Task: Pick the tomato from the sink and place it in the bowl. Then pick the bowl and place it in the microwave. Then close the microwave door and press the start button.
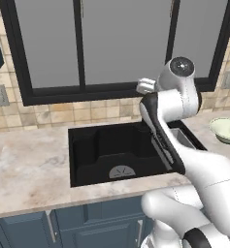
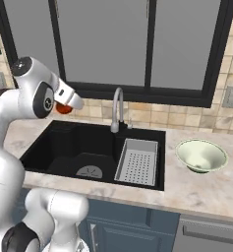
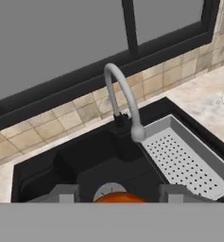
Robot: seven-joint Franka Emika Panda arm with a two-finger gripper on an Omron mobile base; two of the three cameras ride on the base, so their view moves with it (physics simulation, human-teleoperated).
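Marble surface (image 2: 206, 189) and black sink (image 2: 64, 147) are being viewed below the raised pincer (image 3: 119, 196), which is being held clenched on the tomato (image 2: 63, 109); small, round, smooth and likely slippery, it is being gripped across its middle. Off to the right, well apart, the bowl (image 2: 201, 155) is being left waiting.

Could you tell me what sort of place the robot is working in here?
Most likely a home kitchen. A black sink with a curved silver faucet is set into a marble-look counter, blue cabinets sit below it, and a tiled backsplash runs under a dark-framed window.
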